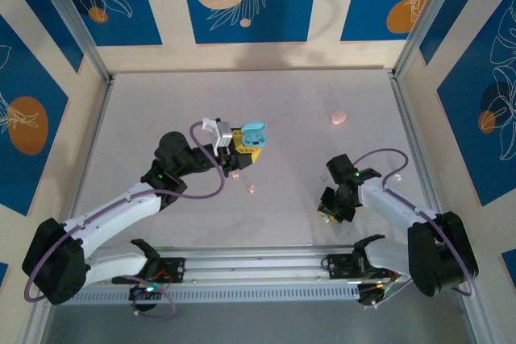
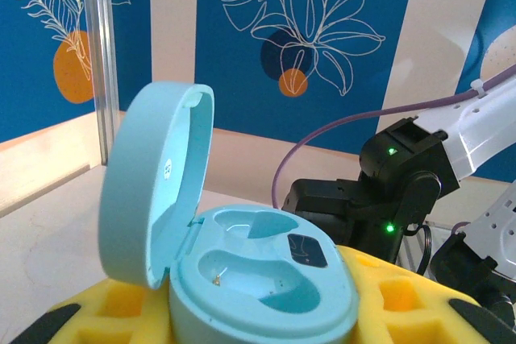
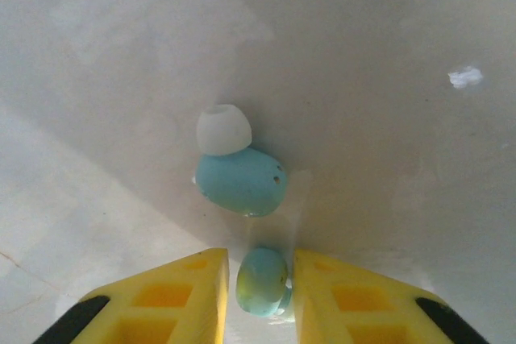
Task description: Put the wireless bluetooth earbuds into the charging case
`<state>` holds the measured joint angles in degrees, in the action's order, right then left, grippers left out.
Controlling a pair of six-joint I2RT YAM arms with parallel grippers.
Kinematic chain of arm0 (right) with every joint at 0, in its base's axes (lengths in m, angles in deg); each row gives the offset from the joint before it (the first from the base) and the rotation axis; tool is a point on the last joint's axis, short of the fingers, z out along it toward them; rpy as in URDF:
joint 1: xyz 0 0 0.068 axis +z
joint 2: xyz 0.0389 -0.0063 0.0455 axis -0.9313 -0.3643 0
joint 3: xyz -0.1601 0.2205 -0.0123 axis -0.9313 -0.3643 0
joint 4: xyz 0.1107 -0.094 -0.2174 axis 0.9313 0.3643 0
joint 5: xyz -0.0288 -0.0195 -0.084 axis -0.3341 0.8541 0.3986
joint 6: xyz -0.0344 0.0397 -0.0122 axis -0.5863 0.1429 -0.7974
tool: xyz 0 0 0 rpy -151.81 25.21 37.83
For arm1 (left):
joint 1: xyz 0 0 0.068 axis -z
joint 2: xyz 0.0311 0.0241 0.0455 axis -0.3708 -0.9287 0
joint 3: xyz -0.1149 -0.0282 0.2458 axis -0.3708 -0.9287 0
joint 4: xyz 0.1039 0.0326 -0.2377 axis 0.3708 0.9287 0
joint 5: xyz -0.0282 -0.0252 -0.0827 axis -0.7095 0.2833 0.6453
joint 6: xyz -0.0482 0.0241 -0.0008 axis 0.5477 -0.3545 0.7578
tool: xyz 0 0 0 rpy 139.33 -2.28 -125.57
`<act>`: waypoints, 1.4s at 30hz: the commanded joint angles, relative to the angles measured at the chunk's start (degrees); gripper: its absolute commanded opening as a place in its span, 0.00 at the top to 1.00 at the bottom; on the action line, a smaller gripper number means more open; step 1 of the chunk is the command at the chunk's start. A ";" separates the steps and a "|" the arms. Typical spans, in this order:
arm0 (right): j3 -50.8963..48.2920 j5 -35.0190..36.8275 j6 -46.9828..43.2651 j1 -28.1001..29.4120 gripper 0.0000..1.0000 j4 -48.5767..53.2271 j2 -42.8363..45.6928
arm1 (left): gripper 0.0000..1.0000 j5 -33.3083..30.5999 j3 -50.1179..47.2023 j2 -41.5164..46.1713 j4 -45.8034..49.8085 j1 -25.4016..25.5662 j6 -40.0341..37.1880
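Across the tabletop (image 1: 266,102) open room is ample, with the walls well apart from both arms. The left hand (image 1: 239,151) grips the charging case (image 2: 266,288), raised with its lid open. The right hand (image 1: 331,210) sits low, its pads flanking one teal earbud (image 3: 262,281); whether it is truly pinched I cannot tell. Glossy and tiny, it could squirt free or knock the second earbud (image 3: 240,179) just beyond.

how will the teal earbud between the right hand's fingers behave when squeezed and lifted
The earbud between the right hand's fingers looks smooth and rounded, so it may well slip or roll out if squeezed off-centre. It is far smaller than the fingers, so probably very light and easily flicked away. Its shell looks hard, so likely stiff.
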<state>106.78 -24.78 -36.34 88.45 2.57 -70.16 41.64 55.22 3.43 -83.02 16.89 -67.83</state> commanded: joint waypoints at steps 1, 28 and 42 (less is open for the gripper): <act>1.70 0.90 -0.32 0.88 0.75 1.39 -0.67 | 0.75 0.52 1.09 -0.37 -0.45 0.45 -0.16; 19.31 2.74 -10.15 13.85 0.78 4.65 -21.68 | 0.75 -3.06 -0.63 5.07 4.43 0.45 -3.05; 22.54 2.83 -13.17 14.73 0.71 5.93 -25.73 | 0.75 -3.01 -0.66 5.25 5.07 0.46 -3.25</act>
<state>128.02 -22.07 -48.60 102.72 6.33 -95.32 39.06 54.94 7.71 -77.89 16.89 -69.58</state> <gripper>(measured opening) 0.293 0.362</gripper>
